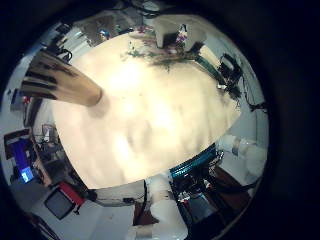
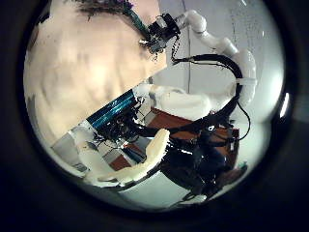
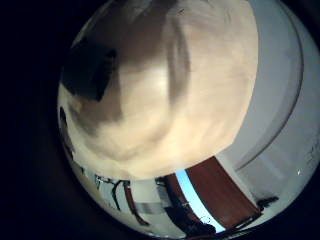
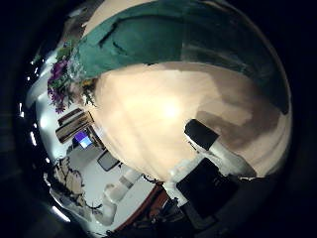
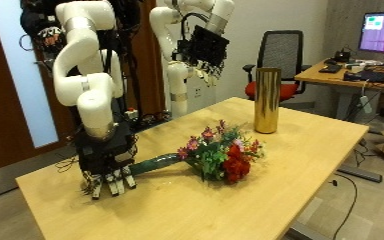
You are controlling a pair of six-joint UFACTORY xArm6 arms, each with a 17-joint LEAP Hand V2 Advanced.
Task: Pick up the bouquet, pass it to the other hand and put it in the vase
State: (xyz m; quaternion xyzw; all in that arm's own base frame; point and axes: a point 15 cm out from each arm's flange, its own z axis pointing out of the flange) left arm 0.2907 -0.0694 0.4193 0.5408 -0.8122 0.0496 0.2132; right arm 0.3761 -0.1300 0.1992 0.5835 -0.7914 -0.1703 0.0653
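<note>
The bouquet (image 5: pixel 223 157) lies on the wooden table (image 5: pixel 285 185), with red, pink and purple flowers towards the vase and a green-wrapped stem (image 5: pixel 154 167) towards my right hand (image 5: pixel 106 162). That hand is down at the stem's end, fingers straight and pointing at the table. Its thumb side palm view shows the green wrap (image 4: pixel 168 35) close by and the flowers (image 4: pixel 63 81). The tall gold vase (image 5: pixel 265 100) stands upright at the far side. My left hand (image 5: pixel 205 45) is raised high above the table, open and empty.
An office chair (image 5: pixel 284 52) and a desk with a monitor (image 5: pixel 383 32) stand beyond the table. A wooden door (image 5: pixel 6 90) is behind the arms. The right little finger side view shows bare table top (image 3: pixel 180 90).
</note>
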